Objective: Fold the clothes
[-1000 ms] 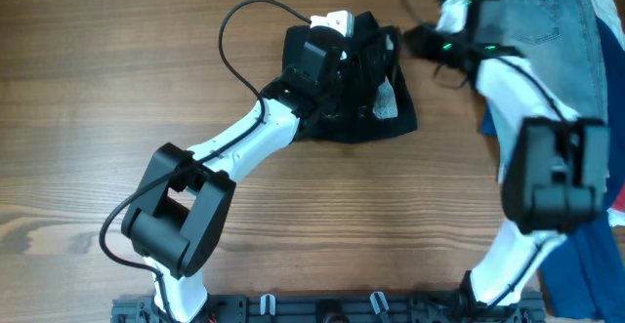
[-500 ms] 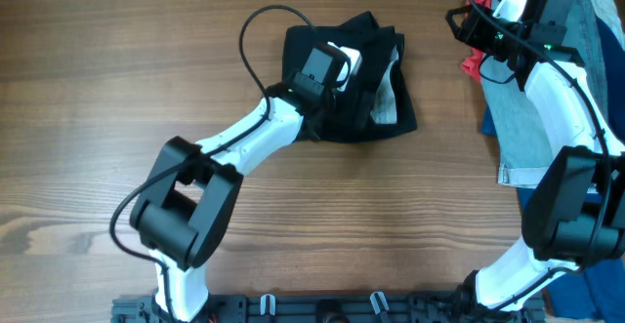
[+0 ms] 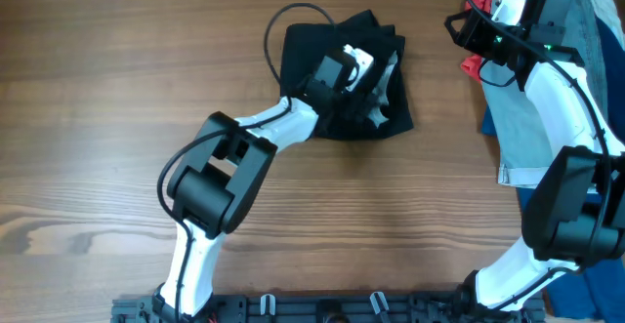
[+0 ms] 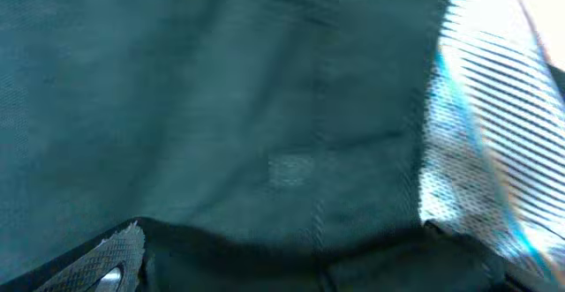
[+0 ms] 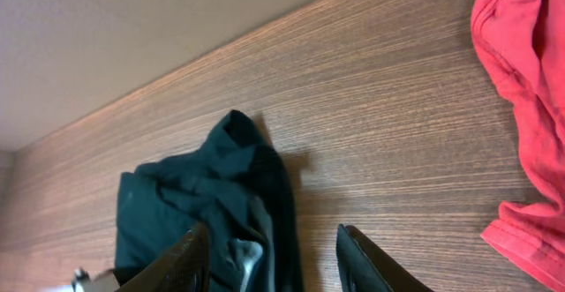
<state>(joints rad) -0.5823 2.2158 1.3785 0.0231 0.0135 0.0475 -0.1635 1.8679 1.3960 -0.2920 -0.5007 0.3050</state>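
**A:** Fingers (image 5: 185,261) on right gripper (image 5: 274,261) spread, empty. Left gripper (image 3: 357,63)?
**B:** Wide open. It's down on black garment (image 3: 303,55), 12 o'clock; wrist view all fabric. Denim shorts (image 3: 527,128) 3 o'clock under right arm, red piece (image 3: 472,65) beyond, 2 o'clock.

Both arms are built of white tubular links joined by bulky black housings. The left arm (image 3: 278,120) has a thin black cable (image 3: 268,38) looping off its wrist, and the left gripper (image 3: 363,61) has a white part. The right arm (image 3: 562,94) shows a small green light (image 3: 498,39) near its wrist. The right gripper (image 5: 275,261) has dark, flat, tapering fingers (image 5: 188,258).
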